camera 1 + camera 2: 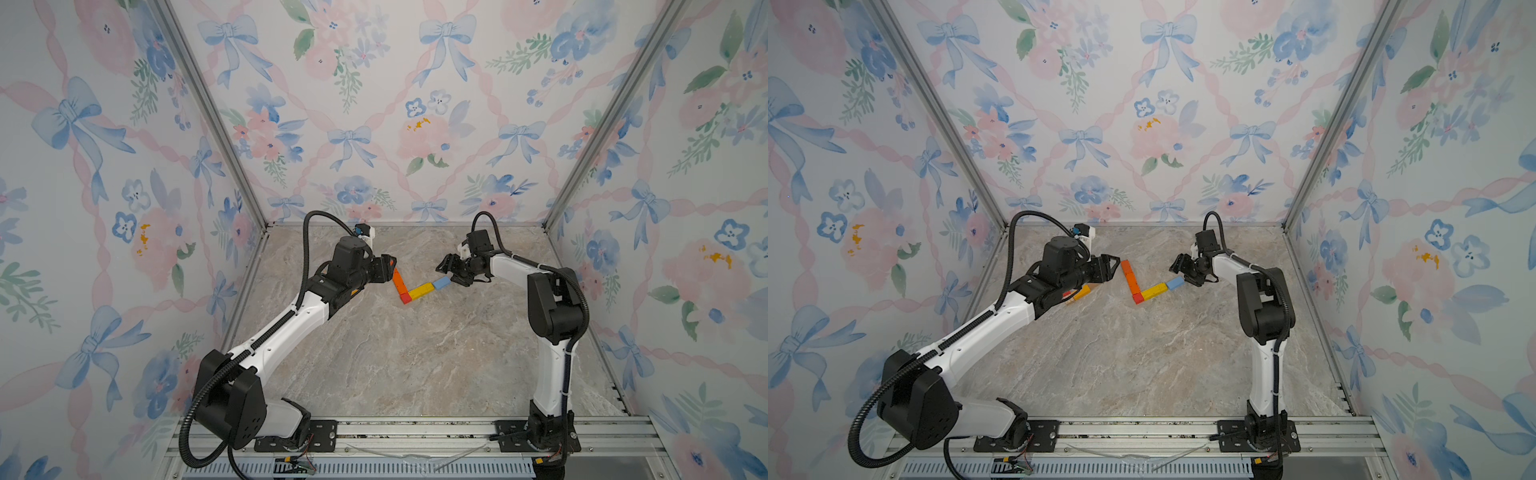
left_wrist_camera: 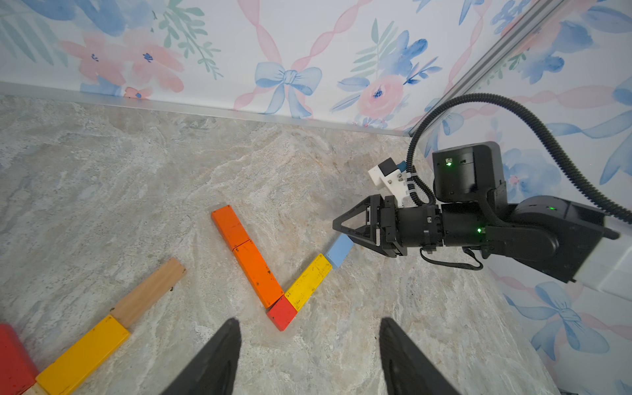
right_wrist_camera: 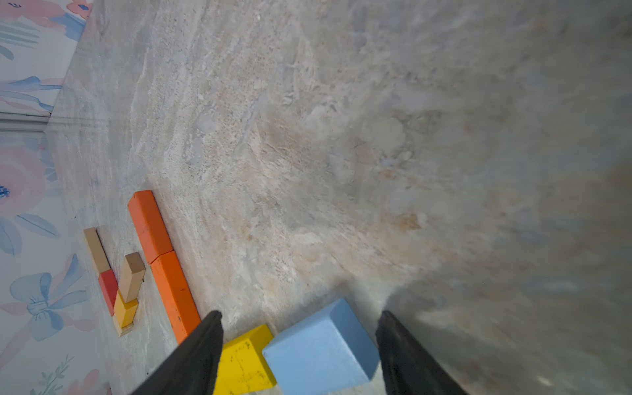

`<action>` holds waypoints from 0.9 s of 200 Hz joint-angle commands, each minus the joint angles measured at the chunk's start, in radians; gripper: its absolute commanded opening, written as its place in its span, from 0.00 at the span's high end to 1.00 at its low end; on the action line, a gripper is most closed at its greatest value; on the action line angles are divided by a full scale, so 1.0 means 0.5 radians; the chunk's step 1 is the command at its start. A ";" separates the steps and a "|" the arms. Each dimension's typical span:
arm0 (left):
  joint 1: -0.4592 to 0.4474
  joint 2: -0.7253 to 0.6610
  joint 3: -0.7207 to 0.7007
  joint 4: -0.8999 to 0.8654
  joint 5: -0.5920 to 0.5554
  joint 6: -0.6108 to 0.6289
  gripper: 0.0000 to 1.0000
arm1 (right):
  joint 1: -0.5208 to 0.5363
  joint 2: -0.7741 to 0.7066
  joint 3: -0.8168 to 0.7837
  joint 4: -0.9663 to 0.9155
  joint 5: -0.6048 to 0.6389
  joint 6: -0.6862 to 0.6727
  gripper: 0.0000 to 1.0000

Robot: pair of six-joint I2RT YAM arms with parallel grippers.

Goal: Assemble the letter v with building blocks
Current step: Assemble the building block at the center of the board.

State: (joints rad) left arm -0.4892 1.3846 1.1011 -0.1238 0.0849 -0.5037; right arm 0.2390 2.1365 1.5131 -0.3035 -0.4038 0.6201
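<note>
**Flanking a block V, both pincers apart**

Marble surface (image 1: 415, 365) carries everything. Left pincer (image 2: 309, 323) hovers near the V's orange end, fingers apart, nothing between them. Right pincer (image 3: 299, 314) sits low at the other end with its fingers spread either side of the light blue block (image 3: 321, 349). One finger is just beside the block and the other shows a clear gap, so it is not clamped.

Building blocks (image 1: 422, 290) lie flat toward the back of the surface, between the two arms. The V is two orange bars (image 2: 258, 273) end to end, a red square (image 2: 281, 313) at the tip, a yellow bar (image 2: 308, 282), then the light blue block, each touching the next.

Spare blocks (image 2: 83, 354) lie beside the V under the left arm. In a top view only a yellow piece (image 1: 1082, 291) pokes out. The left wrist view shows wood, yellow and red pieces. The right wrist view adds a second wood bar (image 3: 95, 249).
</note>
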 commanded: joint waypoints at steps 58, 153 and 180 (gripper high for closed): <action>0.011 -0.045 -0.045 0.036 -0.030 -0.060 0.34 | 0.040 0.010 -0.021 -0.068 0.050 -0.023 0.32; 0.010 -0.018 -0.050 0.019 -0.049 -0.066 0.34 | 0.065 -0.027 -0.069 -0.108 0.160 -0.013 0.37; 0.012 -0.014 -0.048 0.008 -0.053 -0.062 0.34 | 0.065 -0.024 -0.069 -0.117 0.166 -0.007 0.40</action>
State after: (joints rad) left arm -0.4896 1.3838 1.0882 -0.1211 0.0738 -0.5289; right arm 0.2604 2.1349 1.5047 -0.3111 -0.3561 0.6201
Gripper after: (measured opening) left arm 0.661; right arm 0.608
